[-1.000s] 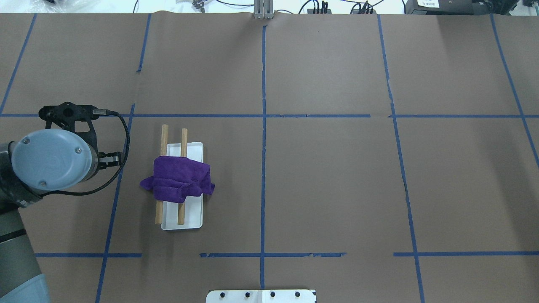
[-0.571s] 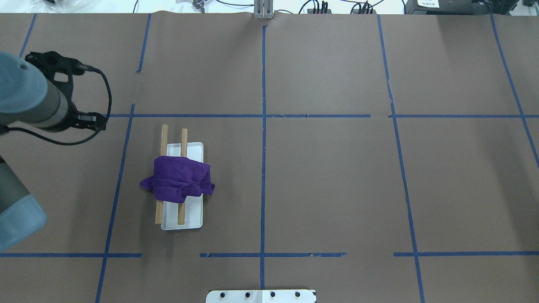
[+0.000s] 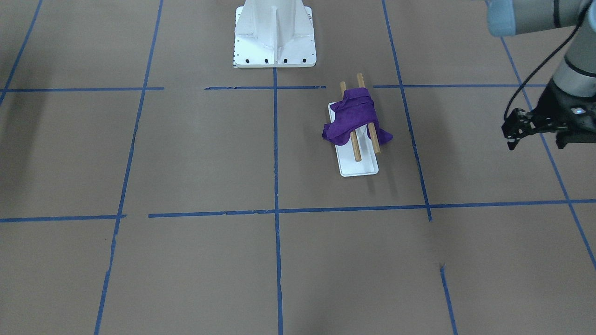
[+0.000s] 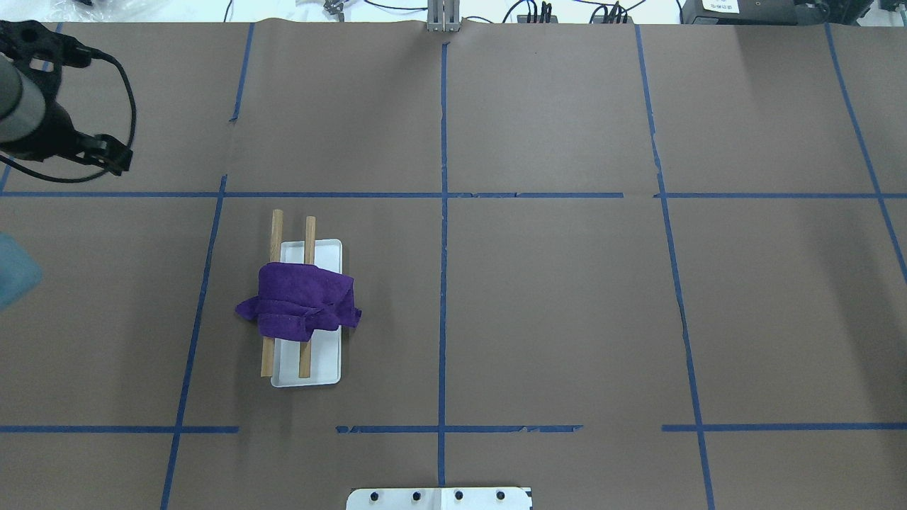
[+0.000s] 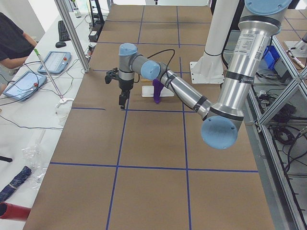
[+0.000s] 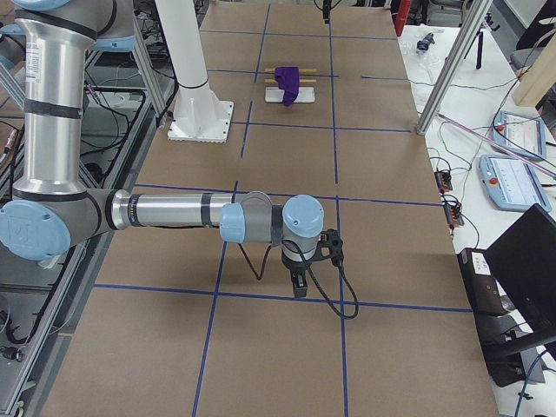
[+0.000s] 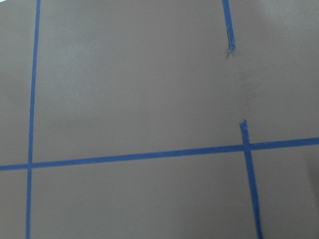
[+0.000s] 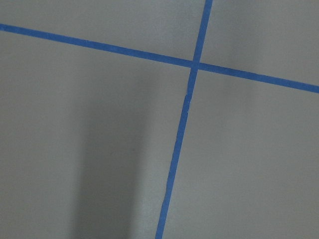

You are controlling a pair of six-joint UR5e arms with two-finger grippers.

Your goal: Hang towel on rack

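- The towel lies draped across both wooden rods of the rack, near the middle of their length. The hanging looks done, so the risk now is undoing it.
- The towel sits bunched and uneven, with one corner spilling past the outer rod and another over the tray's edge. Its lopsided weight could let it creep off the smooth rods, and a jolt to the counter would help it along.
- The rack looks light. If an arm goes back to tidy the cloth, a pull on one corner could drag the whole towel down or tip the stand.
- The left gripper hangs well apart from the rack, over bare counter. I cannot tell whether its fingers are parted or closed; nothing shows between them.
- The right gripper is small in the only view that shows it, so its fingers cannot be judged either.
- The rack's white tray is only partly hidden under the cloth.
- Whether the hanging corners touch the counter is unclear.
- Both wrist cameras show only counter and blue tape.
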